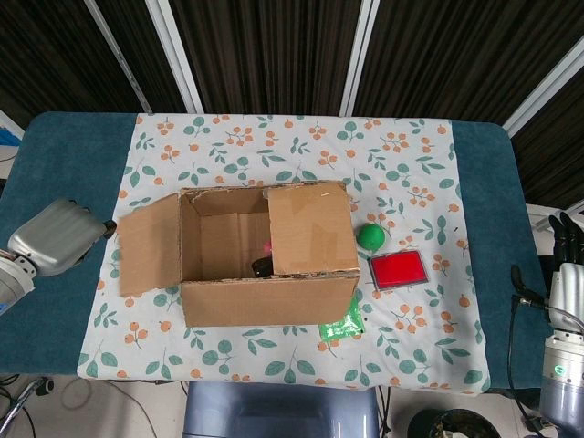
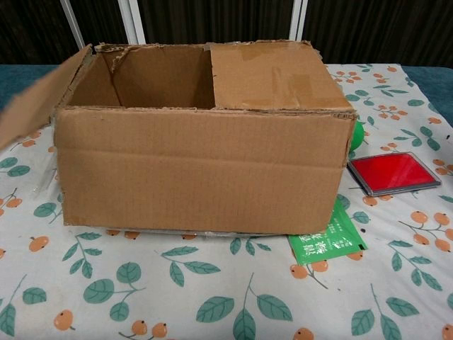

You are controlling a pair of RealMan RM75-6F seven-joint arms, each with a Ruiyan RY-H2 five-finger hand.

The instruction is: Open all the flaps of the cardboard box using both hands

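Cardboard box [image 1: 265,255] at frame centre; its left flap [image 1: 149,245] lies folded out, its right flap [image 1: 310,228] is closed. Left hand [image 1: 53,237], far left, apparently curled and empty. Right hand [image 1: 568,265], lower right, fingers straight, is nearer the closed flap.

Green packet [image 2: 327,241] bears white Chinese characters, too small to read.

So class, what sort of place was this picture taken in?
Probably a robot test bench in a lab: a cardboard box sits on a floral cloth over a padded table, with a robot's left hand at the edge and dark slatted panels behind.
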